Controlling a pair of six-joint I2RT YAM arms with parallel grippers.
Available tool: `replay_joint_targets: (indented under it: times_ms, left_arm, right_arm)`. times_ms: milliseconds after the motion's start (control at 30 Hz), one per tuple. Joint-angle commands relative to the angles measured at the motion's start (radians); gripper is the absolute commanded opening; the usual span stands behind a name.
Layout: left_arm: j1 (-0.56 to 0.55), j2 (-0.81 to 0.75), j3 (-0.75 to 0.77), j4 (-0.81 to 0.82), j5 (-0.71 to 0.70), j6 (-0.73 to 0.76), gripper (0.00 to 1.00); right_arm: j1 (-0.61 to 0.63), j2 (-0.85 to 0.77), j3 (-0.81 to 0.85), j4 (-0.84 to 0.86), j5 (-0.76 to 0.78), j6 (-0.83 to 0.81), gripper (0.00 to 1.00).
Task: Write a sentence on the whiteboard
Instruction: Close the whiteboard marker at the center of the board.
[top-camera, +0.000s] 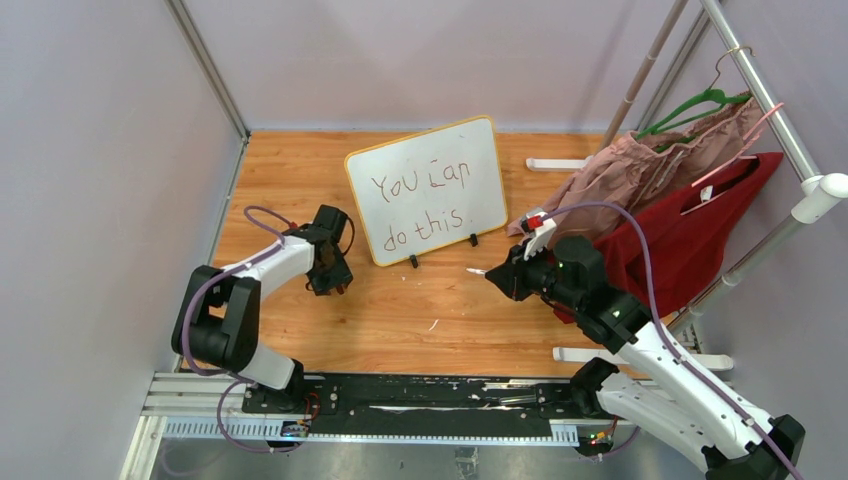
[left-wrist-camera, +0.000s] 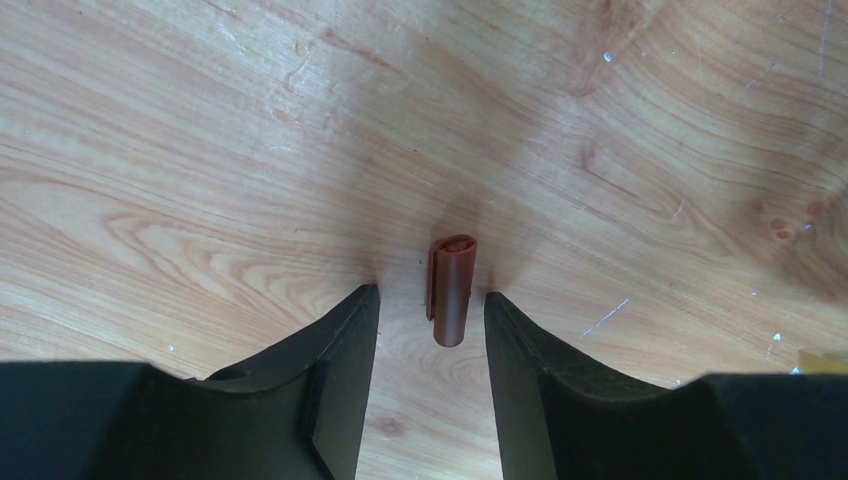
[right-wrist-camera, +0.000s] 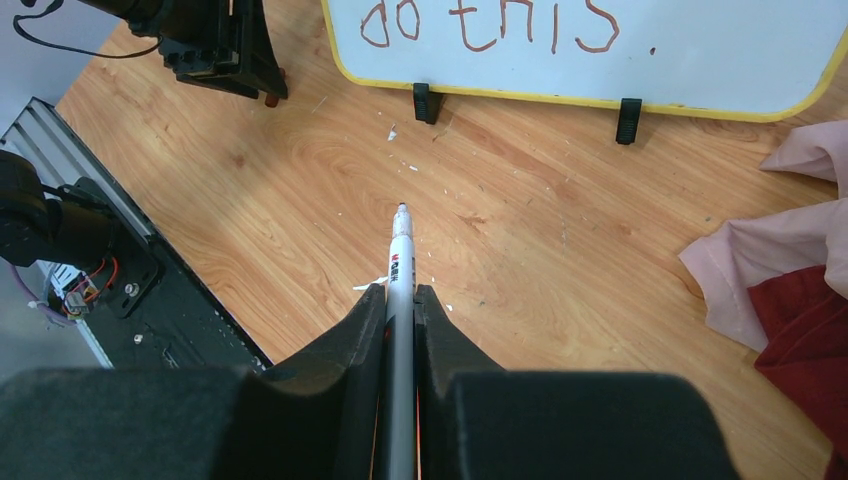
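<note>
Yellow-framed whiteboard (top-camera: 470, 150) (rounded corners) bears the handwritten sentence (top-camera: 424, 206).

The top camera looks down on the whole bench (top-camera: 400, 310) from behind; both wrist cameras hang close above it, the right also catching the whiteboard (right-wrist-camera: 700, 60).

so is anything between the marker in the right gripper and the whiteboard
Nothing visible. The right gripper holds the marker pointing at the whiteboard, and only bare table lies between its tip and the board's lower edge. The pink cloth lies off to the right, clear of that line.
</note>
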Motion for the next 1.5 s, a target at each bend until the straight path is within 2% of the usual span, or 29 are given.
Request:
replay_joint_targets:
  times_ms: [0,267,733,1100,1233,1467]
  left_arm:
    - [-0.008,0.082,-0.003,-0.035,-0.012,-0.011,0.48]
    - [-0.007,0.130,0.040,-0.033,-0.017,-0.010,0.48]
    - [0.021,0.171,0.029,-0.004,-0.022,0.008,0.42]
    - [0.023,0.147,0.006,0.002,-0.025,0.014,0.23]
    - [0.026,0.141,-0.001,0.002,-0.025,0.014,0.11]
    - [0.046,0.069,-0.025,-0.015,-0.001,0.030,0.02]
  right_arm:
    - [0.011,-0.027,-0.008,-0.014,0.015,-0.010,0.00]
    - [0.011,-0.023,-0.006,-0.015,0.019,-0.012,0.00]
    - [0.011,-0.021,-0.008,-0.014,0.023,-0.015,0.00]
    - [0.011,-0.009,0.004,-0.011,0.018,-0.014,0.00]
    - [0.011,-0.009,0.005,-0.014,0.018,-0.014,0.00]
    - [0.011,-0.012,0.017,-0.028,0.025,-0.021,0.00]
